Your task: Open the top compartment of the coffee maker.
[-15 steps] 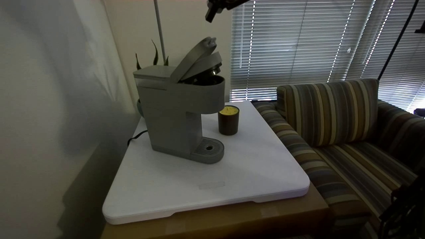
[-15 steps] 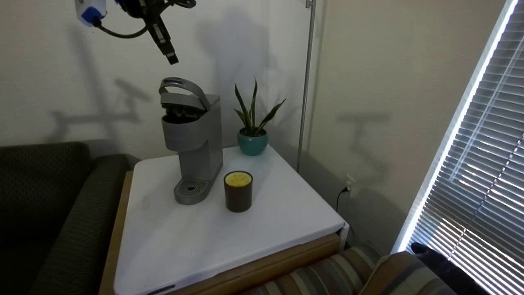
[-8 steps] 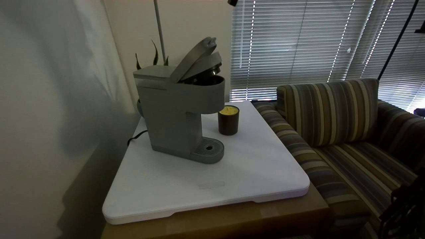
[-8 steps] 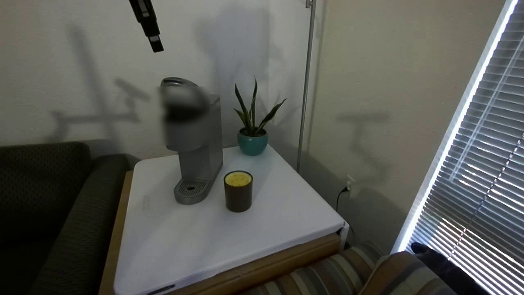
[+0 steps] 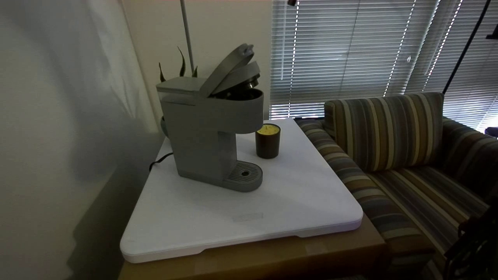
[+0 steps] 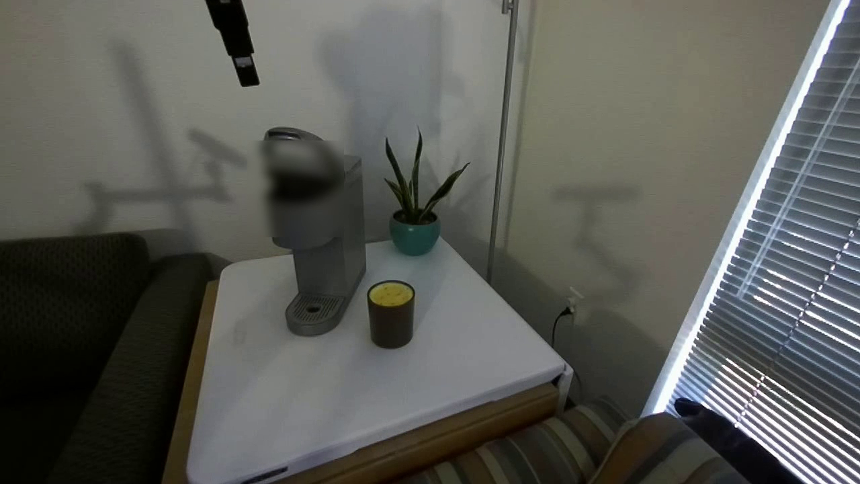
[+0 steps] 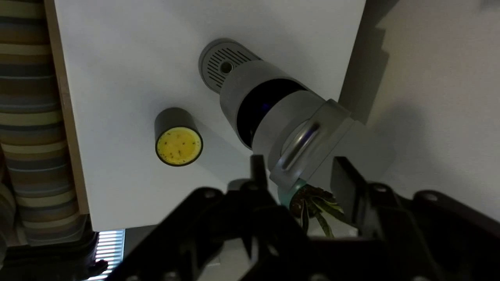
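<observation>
The grey coffee maker (image 5: 202, 136) stands upright on the white table; it also shows in an exterior view (image 6: 353, 222) and the wrist view (image 7: 243, 80). Its top compartment lid (image 5: 229, 72) is tilted up, with a dark cavity beneath. In the wrist view the lid (image 7: 283, 117) and its raised handle show from above. In an exterior view the lid (image 6: 295, 154) is blurred. My gripper (image 7: 298, 160) is open and empty, its fingers apart. It is above and clear of the lid; an exterior view shows one gripper tip (image 6: 247, 72), and another view only a small bit (image 5: 291, 2).
A dark cup with yellow top (image 5: 268, 143) stands beside the coffee maker on the white table (image 5: 303, 198). A plant in a teal pot (image 6: 414, 236) stands behind. A black cord (image 5: 161, 158) runs off the table. A striped sofa (image 5: 385, 134) adjoins the table.
My gripper has moved up and away from the coffee maker, mostly in the first half second and slightly since. The raised lid has kept its position.
</observation>
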`<state>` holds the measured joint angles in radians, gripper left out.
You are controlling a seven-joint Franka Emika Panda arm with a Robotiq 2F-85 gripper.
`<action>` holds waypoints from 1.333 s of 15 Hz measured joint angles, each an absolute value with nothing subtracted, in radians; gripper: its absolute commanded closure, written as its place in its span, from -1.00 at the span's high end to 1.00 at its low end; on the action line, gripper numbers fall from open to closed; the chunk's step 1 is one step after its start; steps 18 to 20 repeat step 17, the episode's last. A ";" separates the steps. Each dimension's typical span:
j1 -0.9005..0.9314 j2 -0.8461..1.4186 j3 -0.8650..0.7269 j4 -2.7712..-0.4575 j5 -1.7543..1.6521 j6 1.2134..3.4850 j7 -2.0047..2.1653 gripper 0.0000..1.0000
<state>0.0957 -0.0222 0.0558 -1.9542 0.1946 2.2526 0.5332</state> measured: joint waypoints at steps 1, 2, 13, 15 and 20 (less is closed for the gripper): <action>0.096 -0.022 0.057 -1.954 0.195 2.253 0.533 0.02; 0.096 -0.022 0.057 -1.954 0.195 2.253 0.533 0.52; 0.098 -0.022 0.066 -1.954 0.194 2.253 0.540 1.00; 0.098 -0.022 0.068 -1.954 0.194 2.253 0.540 1.00; 0.098 -0.022 0.069 -1.954 0.195 2.253 0.540 1.00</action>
